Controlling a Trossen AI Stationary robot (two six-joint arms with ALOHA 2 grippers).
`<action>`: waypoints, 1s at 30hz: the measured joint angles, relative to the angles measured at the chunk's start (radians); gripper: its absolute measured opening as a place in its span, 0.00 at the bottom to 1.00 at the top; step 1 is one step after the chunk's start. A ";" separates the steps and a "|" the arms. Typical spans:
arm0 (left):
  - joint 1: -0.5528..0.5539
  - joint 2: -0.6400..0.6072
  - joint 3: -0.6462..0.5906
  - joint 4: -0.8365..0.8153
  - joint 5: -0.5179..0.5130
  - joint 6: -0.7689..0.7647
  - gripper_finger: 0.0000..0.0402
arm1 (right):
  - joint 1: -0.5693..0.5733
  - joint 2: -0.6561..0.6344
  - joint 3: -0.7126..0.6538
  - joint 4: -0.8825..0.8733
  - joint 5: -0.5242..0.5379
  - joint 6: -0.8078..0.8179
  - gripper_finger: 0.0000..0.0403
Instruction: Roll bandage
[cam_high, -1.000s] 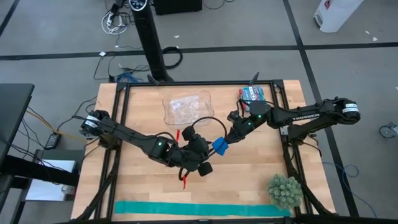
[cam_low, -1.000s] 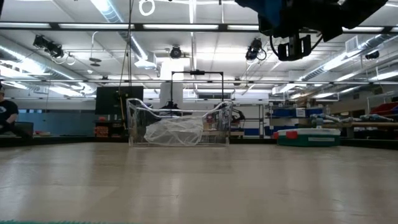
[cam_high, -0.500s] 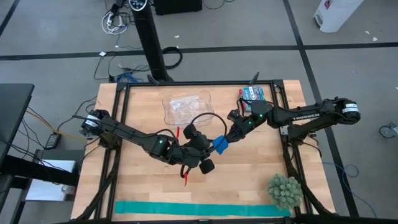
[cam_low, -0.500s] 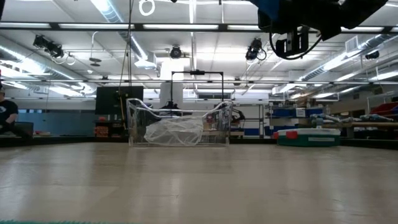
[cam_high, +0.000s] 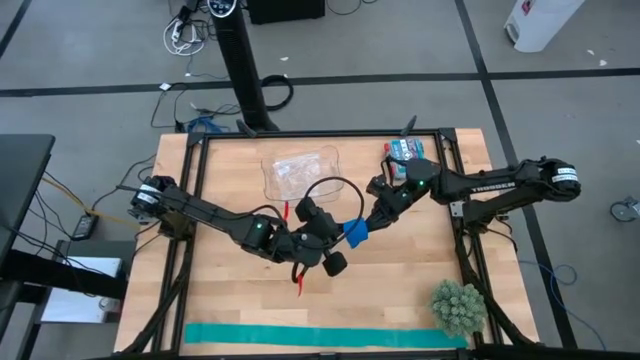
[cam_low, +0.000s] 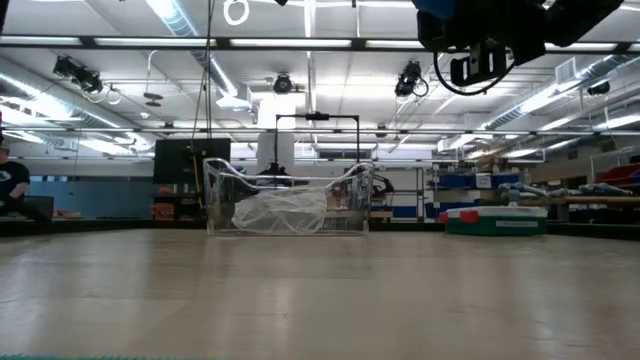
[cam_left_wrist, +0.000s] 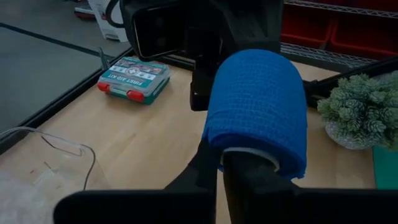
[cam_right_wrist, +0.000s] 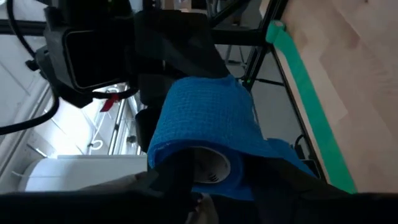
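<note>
Above desk (cam_high: 230, 300) centre, both arms meet, roll lifted clear, likely so it can turn freely between them. Teal strip (cam_high: 320, 336) flat along near edge, untouched. Bandage (cam_high: 354, 233), already blue roll, held mid-air. Right claw (cam_high: 362, 228) part-open, clamped on roll end. Left claw (cam_high: 337, 250) nearly closed, pinching roll's opposite end (cam_left_wrist: 258, 109).
</note>
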 joint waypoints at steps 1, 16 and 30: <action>0.000 0.000 0.001 0.000 0.000 0.000 0.04 | -0.004 -0.005 0.000 0.000 -0.006 0.004 0.38; -0.005 -0.033 -0.001 -0.075 0.016 0.004 0.03 | -0.095 -0.154 0.000 -0.183 -0.091 -0.057 0.37; 0.007 -0.032 -0.001 -0.074 0.183 -0.111 0.04 | -0.018 -0.176 0.000 -0.138 0.115 -0.373 0.37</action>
